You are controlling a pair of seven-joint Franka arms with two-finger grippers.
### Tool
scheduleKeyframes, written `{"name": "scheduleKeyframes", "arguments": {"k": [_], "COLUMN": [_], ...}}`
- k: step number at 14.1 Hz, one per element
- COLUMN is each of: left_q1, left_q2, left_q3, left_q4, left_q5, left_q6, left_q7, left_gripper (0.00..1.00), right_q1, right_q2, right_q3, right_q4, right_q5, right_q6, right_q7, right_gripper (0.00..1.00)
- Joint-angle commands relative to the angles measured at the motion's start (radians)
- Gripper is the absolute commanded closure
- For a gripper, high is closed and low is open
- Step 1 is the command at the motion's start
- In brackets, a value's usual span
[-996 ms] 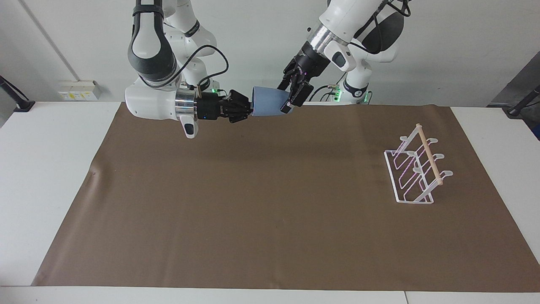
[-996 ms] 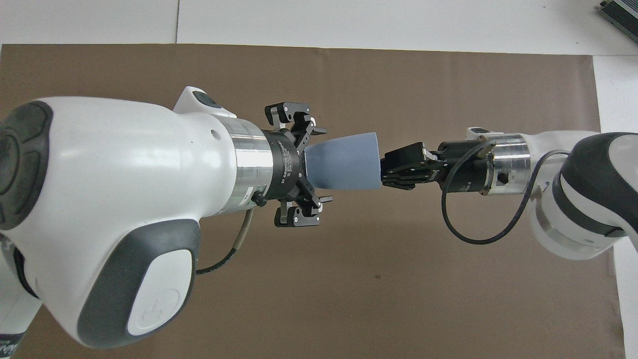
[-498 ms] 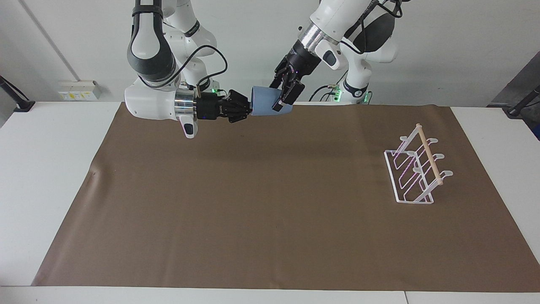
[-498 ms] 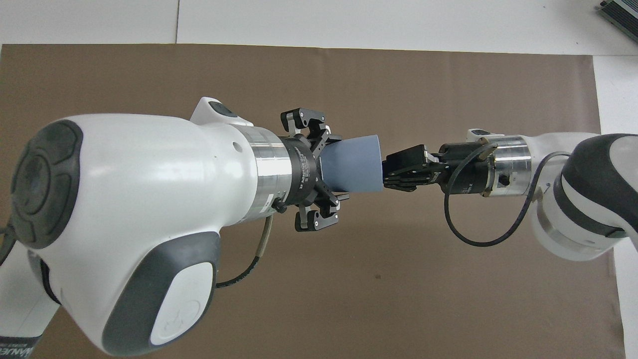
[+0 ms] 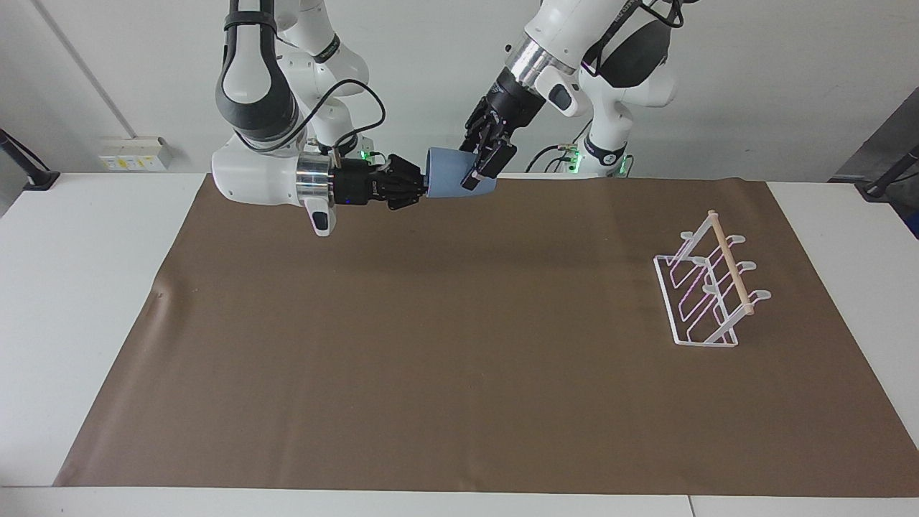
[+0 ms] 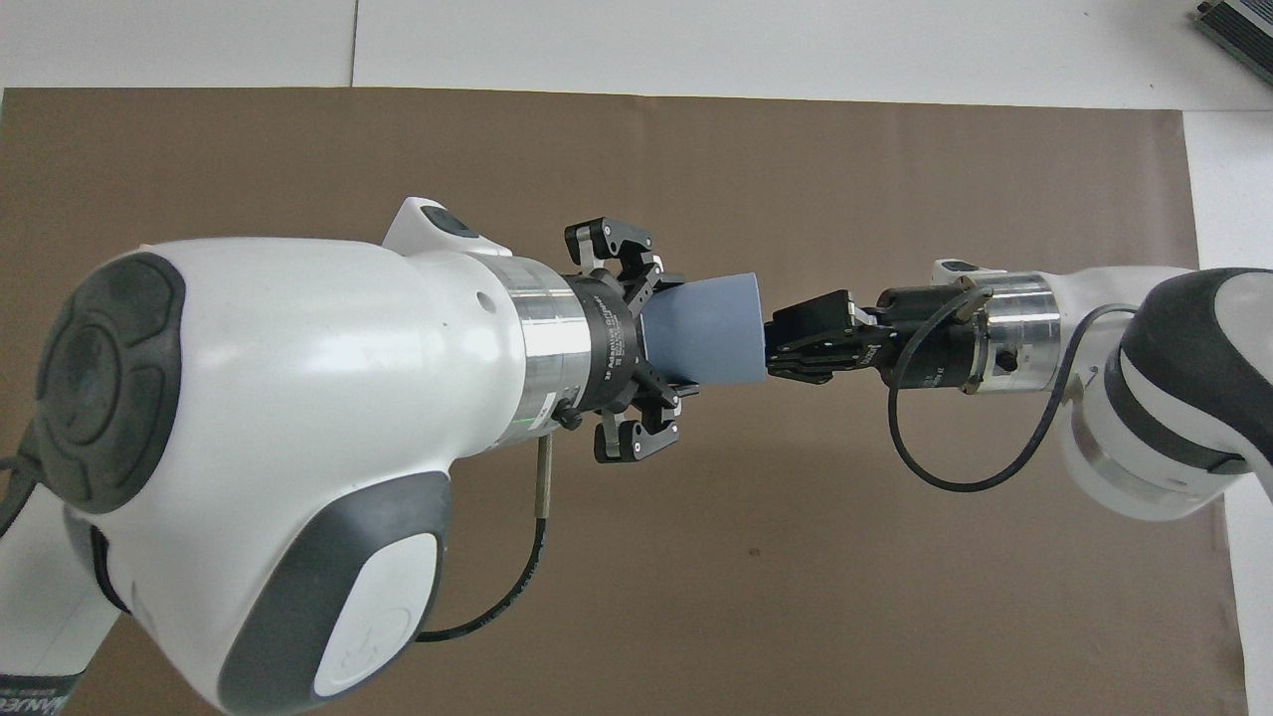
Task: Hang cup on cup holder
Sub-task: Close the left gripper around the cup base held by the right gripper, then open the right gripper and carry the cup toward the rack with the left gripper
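Sideways, matte pale-blue tapered cup (image 5: pixel 451 172) between both claws

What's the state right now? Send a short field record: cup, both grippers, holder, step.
cup: light blue cup, held on its side in the air between the two grippers, over the brown mat
right gripper: right gripper shut on the cup's wide rim end
left gripper: left gripper shut on the cup's narrow base end
cup holder: cup holder stands on the mat toward the left arm's end, no cup on its pegs
step: handover in progress, both grippers gripping; hanging not yet done
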Motion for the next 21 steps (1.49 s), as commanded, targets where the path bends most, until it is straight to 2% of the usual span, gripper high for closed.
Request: {"name": "scheduleKeyframes", "arguments": {"k": [1, 2, 3, 6, 8, 10, 13, 18, 21], "left_q1": [-0.02, -0.02, -0.02, -0.021, -0.02, -0.02, -0.01, 0.06, 0.121], "left_q2": [-0.007, -0.007, -0.006, -0.009, -0.01, -0.015, -0.03, -0.078, -0.113], "left_q3": [0.011, 0.011, 0.011, 0.011, 0.011, 0.011, 0.013, 0.019, 0.019], "left_q4": [-0.027, -0.027, -0.027, -0.034, -0.04, -0.051, -0.089, -0.175, -0.247], "left_q5": [0.053, 0.055, 0.057, 0.057, 0.072, 0.156, 0.311, 0.52, 0.65], "left_q6": [0.018, 0.018, 0.018, 0.02, 0.02, 0.009, -0.02, -0.069, -0.086], "left_q7": [-0.039, -0.039, -0.039, -0.037, -0.033, -0.034, -0.028, 0.103, 0.154], "left_gripper": [1.0, 1.0, 1.0, 1.0, 1.0, 1.0, 1.0, 1.0, 1.0], "right_q1": [-0.02, -0.023, -0.032, -0.054, -0.08, -0.101, -0.143, -0.126, -0.098], "right_q2": [-0.023, -0.023, -0.023, -0.023, -0.023, -0.022, -0.022, -0.019, -0.014], "right_q3": [0.007, 0.007, 0.007, 0.006, 0.003, -0.002, -0.003, 0.009, 0.01], "right_q4": [-0.012, -0.014, -0.012, -0.012, -0.011, 0.003, 0.033, 0.047, 0.047], "right_q5": [0.033, 0.033, 0.033, 0.021, -0.037, -0.183, -0.468, -0.921, -1.135], "right_q6": [-0.008, -0.009, -0.014, -0.034, -0.037, -0.019, 0.084, 0.262, 0.34], "right_q7": [-0.006, 0.011, 0.018, 0.019, 0.019, 0.021, 0.022, 0.051, 0.074], "right_gripper": [0.48, 0.15, 0.11, 0.09, 0.0, 0.0, 0.0, 0.0, 0.0]}}
